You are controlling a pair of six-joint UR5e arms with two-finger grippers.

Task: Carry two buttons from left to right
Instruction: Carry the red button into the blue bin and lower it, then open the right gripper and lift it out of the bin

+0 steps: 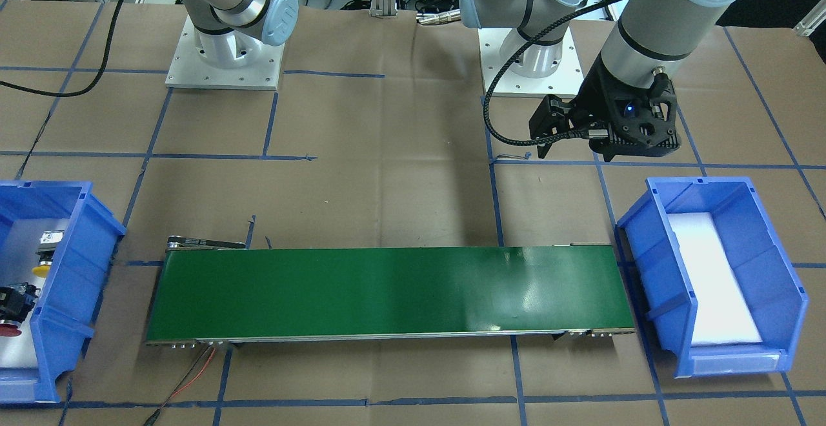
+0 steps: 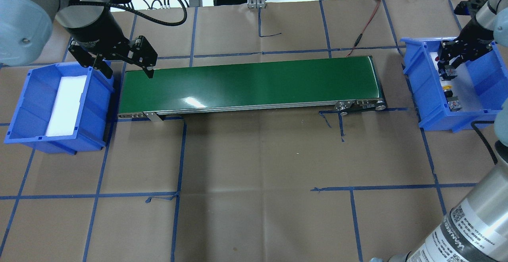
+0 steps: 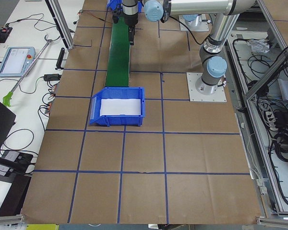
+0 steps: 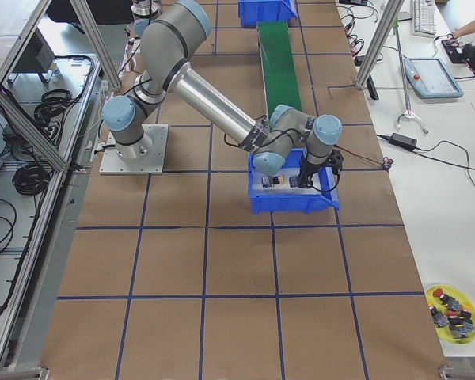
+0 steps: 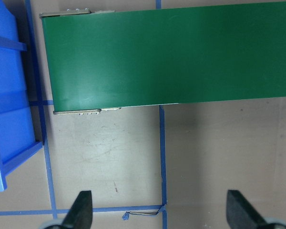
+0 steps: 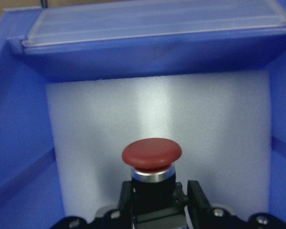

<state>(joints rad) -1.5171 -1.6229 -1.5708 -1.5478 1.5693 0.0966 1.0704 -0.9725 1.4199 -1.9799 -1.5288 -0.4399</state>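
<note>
Reaching down into the blue bin (image 2: 416, 79) by the tabletop's (image 2: 254, 174) right edge, the right hand (image 6: 159, 191) is opening its fingers to let go of the black collar of the red button (image 6: 151, 152), whose cap points toward one end wall of the bin over white foam (image 6: 219, 124); whether the button rests on the foam or hangs clear, I cannot tell. The yellow button (image 2: 447, 89) lies on the same foam just beside it, nearer the robot. The left hand (image 5: 159, 212) hangs wide open and holds nothing, above the tabletop near the left end of the green belt (image 2: 254, 81), beside the second blue bin (image 2: 24, 107) at the left edge.
</note>
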